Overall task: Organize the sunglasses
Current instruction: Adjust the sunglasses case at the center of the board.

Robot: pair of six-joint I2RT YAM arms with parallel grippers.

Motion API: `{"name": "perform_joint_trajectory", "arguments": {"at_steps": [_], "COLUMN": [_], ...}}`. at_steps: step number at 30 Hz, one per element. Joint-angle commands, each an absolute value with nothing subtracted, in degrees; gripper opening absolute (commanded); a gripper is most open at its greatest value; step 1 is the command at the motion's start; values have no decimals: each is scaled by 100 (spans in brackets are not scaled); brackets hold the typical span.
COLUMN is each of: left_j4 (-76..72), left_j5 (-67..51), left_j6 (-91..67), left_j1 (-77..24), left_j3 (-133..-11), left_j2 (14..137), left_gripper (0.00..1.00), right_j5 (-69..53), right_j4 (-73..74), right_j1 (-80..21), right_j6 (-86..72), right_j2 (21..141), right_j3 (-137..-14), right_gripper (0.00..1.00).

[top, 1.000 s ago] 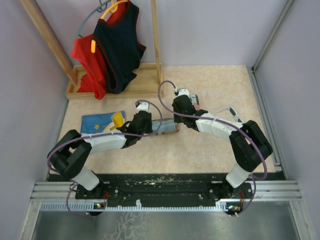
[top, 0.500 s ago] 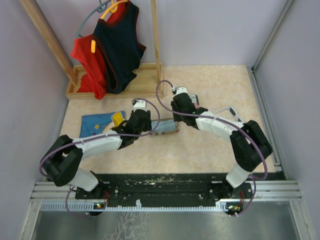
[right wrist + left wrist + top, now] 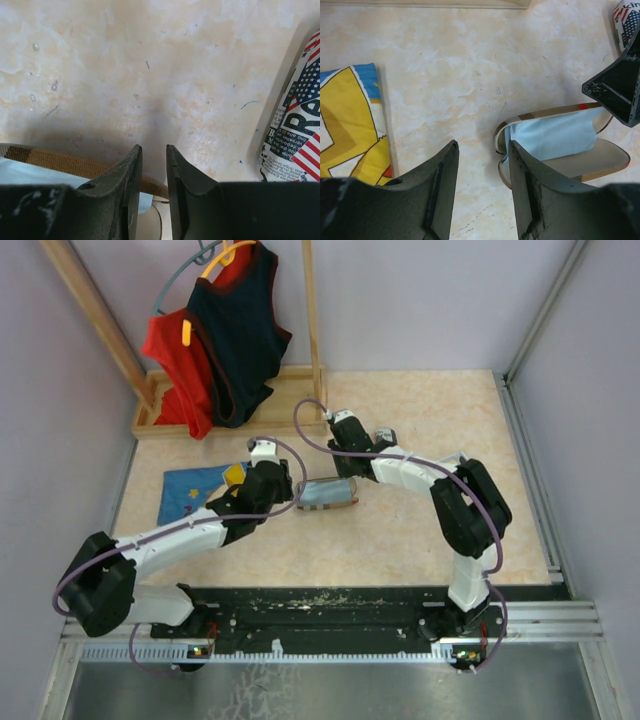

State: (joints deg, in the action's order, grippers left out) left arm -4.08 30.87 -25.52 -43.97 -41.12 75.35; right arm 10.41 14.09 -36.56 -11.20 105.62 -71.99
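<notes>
Case (image 3: 600, 157) lies open on table (image 3: 470, 60), cloth (image 3: 555, 137) inside, probably awaiting sunglasses. Left end effector (image 3: 482, 147) apart, right end effector (image 3: 153, 150) narrowly apart, both empty.

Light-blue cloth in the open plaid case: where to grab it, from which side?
Pinch the light-blue cloth at its bunched end, by the rounded end of the plaid case, coming from above. The lid stands open and the cloth lies loose inside, its fold reaching the rim there, so jaws can likely close on fabric alone. The left gripper sits closest.
</notes>
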Motion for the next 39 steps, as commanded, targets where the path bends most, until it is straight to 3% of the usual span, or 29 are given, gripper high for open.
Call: {"name": "perform_joint_trajectory", "arguments": {"at_steps": [1, 28, 39], "left_j4": [-149, -19, 7], "left_j5": [3230, 3153, 3164], "left_j6": [-2728, -2932, -2907], "left_j1": [-4355, -4351, -4351], "left_j3": [-3959, -3727, -3709], "left_j2": [7267, 6685, 6618], "left_gripper": [51, 52, 53], "right_j5": [1096, 166, 743], "right_j4": [1666, 2247, 2233], "right_j1": [-3586, -3850, -4045], "right_j6": [-961, -1630, -1949], "right_j2": [10661, 9625, 9189], "right_j3": [-7571, -6518, -6177], "right_gripper": [27, 27, 28]}}
